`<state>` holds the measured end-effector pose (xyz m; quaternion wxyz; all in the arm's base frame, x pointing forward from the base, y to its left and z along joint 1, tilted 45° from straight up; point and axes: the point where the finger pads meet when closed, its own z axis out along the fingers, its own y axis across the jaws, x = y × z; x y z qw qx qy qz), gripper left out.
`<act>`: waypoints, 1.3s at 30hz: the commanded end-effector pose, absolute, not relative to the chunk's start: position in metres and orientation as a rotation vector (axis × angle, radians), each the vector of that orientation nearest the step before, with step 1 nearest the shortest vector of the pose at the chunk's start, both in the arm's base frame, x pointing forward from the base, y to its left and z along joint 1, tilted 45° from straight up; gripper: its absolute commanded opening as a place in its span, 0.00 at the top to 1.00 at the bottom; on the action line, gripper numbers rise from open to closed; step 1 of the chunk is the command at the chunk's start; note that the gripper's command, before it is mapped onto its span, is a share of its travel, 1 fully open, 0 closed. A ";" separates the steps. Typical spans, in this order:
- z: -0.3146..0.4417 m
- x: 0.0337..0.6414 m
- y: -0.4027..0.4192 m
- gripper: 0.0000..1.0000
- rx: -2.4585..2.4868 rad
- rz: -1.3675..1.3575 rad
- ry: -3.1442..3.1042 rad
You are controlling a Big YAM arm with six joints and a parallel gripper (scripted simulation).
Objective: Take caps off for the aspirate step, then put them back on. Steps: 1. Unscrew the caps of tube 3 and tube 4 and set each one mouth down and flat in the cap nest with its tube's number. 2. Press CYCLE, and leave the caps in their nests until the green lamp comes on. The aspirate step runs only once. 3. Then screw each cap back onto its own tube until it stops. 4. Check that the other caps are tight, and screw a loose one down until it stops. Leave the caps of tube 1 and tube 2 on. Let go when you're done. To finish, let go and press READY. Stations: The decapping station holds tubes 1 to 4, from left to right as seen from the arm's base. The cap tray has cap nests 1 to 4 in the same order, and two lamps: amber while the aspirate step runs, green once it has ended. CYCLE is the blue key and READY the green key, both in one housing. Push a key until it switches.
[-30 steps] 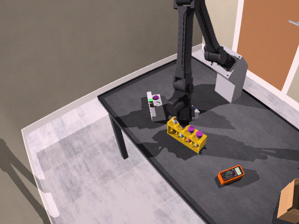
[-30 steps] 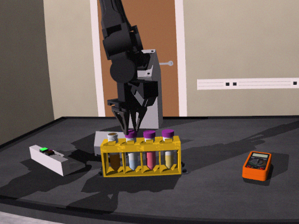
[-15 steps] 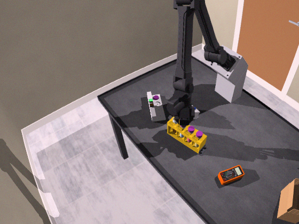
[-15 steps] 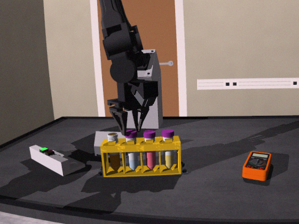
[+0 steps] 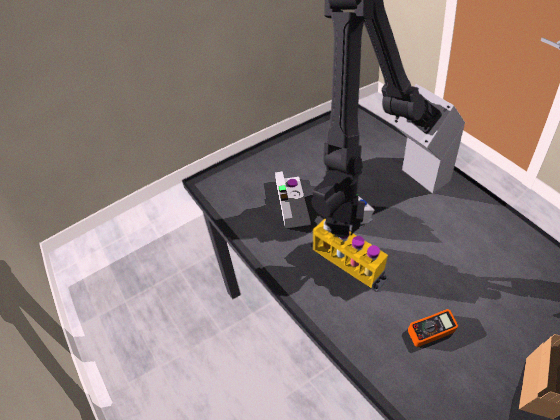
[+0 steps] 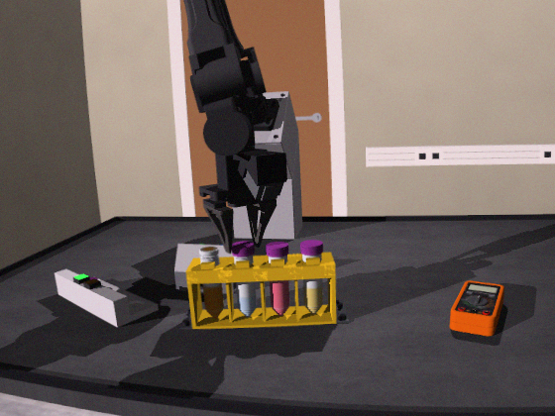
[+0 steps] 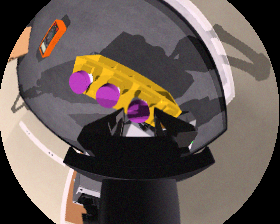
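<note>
A yellow rack (image 5: 320,244) (image 6: 263,268) (image 7: 153,87) holds four tubes. In the exterior view the leftmost tube (image 6: 209,257), with brown liquid, has no cap. The other three carry purple caps. My gripper (image 5: 340,229) (image 6: 243,240) (image 7: 139,110) hangs straight down over the second tube from the left. Its fingers stand open on either side of that tube's cap (image 6: 243,248) (image 7: 141,111), a little apart from it. One purple cap (image 5: 292,182) lies in a nest of the cap tray (image 5: 295,214) (image 6: 106,303). The tray's green lamp (image 5: 282,188) (image 6: 80,277) is lit.
A grey key housing (image 5: 366,211) (image 6: 184,266) sits behind the rack, mostly hidden by the arm. An orange multimeter (image 5: 432,327) (image 6: 477,307) (image 7: 53,35) lies to one side. A cardboard box (image 5: 542,382) stands at the table's corner. The arm's grey pedestal (image 5: 432,147) is at the back.
</note>
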<state>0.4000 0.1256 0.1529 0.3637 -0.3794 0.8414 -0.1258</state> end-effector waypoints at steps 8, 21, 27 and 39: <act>0.162 0.415 0.124 0.51 -0.763 -0.251 2.208; 0.157 0.408 0.127 1.00 -0.795 -0.251 2.210; 0.157 0.408 0.127 1.00 -0.795 -0.251 2.210; 0.157 0.416 0.125 1.00 -0.389 -0.086 2.297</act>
